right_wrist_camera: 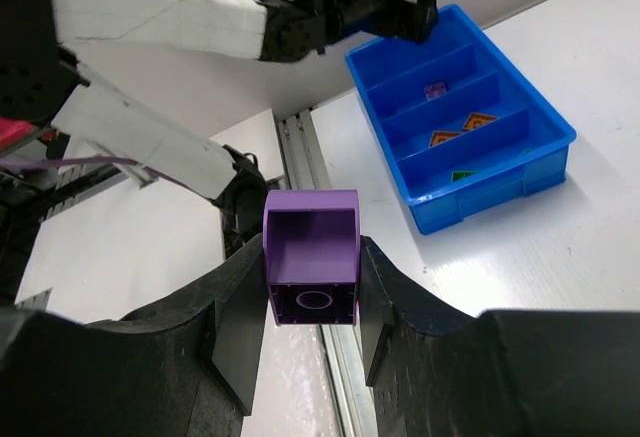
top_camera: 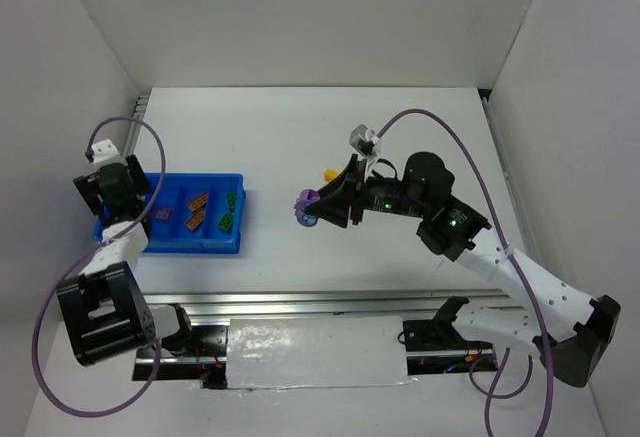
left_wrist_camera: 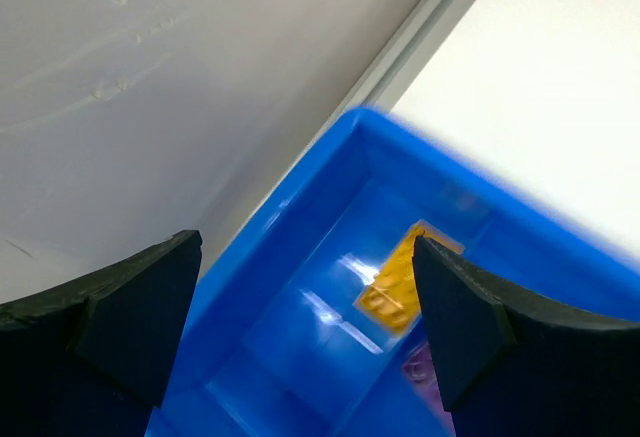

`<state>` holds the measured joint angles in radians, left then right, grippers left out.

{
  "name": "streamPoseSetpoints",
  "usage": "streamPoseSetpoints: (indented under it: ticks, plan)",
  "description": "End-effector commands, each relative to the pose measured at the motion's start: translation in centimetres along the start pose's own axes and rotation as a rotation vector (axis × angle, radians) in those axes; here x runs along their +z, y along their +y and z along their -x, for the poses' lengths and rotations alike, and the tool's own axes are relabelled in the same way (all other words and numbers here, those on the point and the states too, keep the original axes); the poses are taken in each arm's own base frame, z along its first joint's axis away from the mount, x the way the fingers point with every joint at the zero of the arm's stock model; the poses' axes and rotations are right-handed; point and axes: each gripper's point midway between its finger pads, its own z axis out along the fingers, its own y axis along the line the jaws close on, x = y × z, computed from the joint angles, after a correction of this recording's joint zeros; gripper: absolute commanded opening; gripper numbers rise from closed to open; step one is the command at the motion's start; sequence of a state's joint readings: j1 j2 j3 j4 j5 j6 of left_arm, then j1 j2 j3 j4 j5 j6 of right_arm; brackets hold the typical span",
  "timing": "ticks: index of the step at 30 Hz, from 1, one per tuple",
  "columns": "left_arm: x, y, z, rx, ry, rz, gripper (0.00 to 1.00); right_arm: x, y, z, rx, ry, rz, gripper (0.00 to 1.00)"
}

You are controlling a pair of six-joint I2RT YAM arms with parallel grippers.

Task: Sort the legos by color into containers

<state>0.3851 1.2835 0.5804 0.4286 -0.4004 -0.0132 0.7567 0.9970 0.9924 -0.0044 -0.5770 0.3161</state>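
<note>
The blue tray [top_camera: 200, 243] lies at the left of the table. Its compartments hold a purple lego [top_camera: 163, 215], orange-red legos [top_camera: 197, 202] and green legos [top_camera: 226, 221]. My left gripper [top_camera: 125, 205] hovers over the tray's left end, open and empty. In the left wrist view its jaws [left_wrist_camera: 300, 327] stand wide apart above a compartment with a yellow lego [left_wrist_camera: 398, 279]; a purple one [left_wrist_camera: 420, 367] lies beside it. My right gripper [top_camera: 310, 209] is shut on a purple lego [right_wrist_camera: 311, 257] and holds it above the table, right of the tray [right_wrist_camera: 490, 192].
A small yellow piece [top_camera: 329, 172] lies on the table just behind my right gripper. White walls close in the left, back and right. A metal rail [top_camera: 300, 302] runs along the near edge. My left arm [right_wrist_camera: 170, 17] shows in the right wrist view.
</note>
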Motion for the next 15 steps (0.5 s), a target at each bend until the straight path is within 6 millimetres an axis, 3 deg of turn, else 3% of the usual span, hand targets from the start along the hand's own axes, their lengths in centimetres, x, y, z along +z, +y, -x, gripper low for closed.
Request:
streamPoseSetpoints:
  ticks: [1,3,4,6,7,9,10,12,13,15]
  plan:
    - [-2.1,-0.5,10.5,-0.299,-0.208,-0.072,1.0,0.2,-0.2,1.0,-0.023,-0.026,-0.014,0.0]
    - [-4.0,-1.2,12.7,-0.417,-0.18,-0.142,0.99,0.2,-0.7,1.0,-0.012,-0.028,-0.025,0.0]
    - [-5.6,-2.4,15.7,-0.443,-0.21,-0.251,1.0,0.3,-1.0,0.9,-0.003,-0.025,-0.027,0.0]
    - [-9.4,-4.0,19.0,-0.46,-0.249,-0.426,0.99,0.3,-1.5,1.1,0.02,-0.031,-0.031,0.0]
    - [-12.3,-6.8,20.1,-0.417,-0.26,-0.648,1.0,0.3,-1.8,1.1,0.034,-0.032,-0.033,0.0]
    - [-17.7,-9.3,22.5,-0.381,-0.327,-0.889,0.99,0.5,-1.9,1.2,0.066,-0.037,-0.017,0.0]
    - [-21.9,-12.1,22.5,-0.315,-0.324,-1.113,1.0,0.7,-2.0,1.1,0.093,-0.033,-0.011,0.0]
    - [-26.5,-14.4,22.3,-0.273,-0.281,-1.353,0.99,1.1,-2.1,1.5,0.105,-0.046,-0.003,0.0]
    - [-30.0,-15.9,20.9,-0.224,-0.213,-1.543,0.99,1.6,-2.3,1.6,0.127,-0.038,0.0,0.0]
    - [-32.4,-17.0,19.0,-0.2,-0.107,-1.673,1.0,2.3,-2.2,1.6,0.139,-0.021,0.026,0.0]
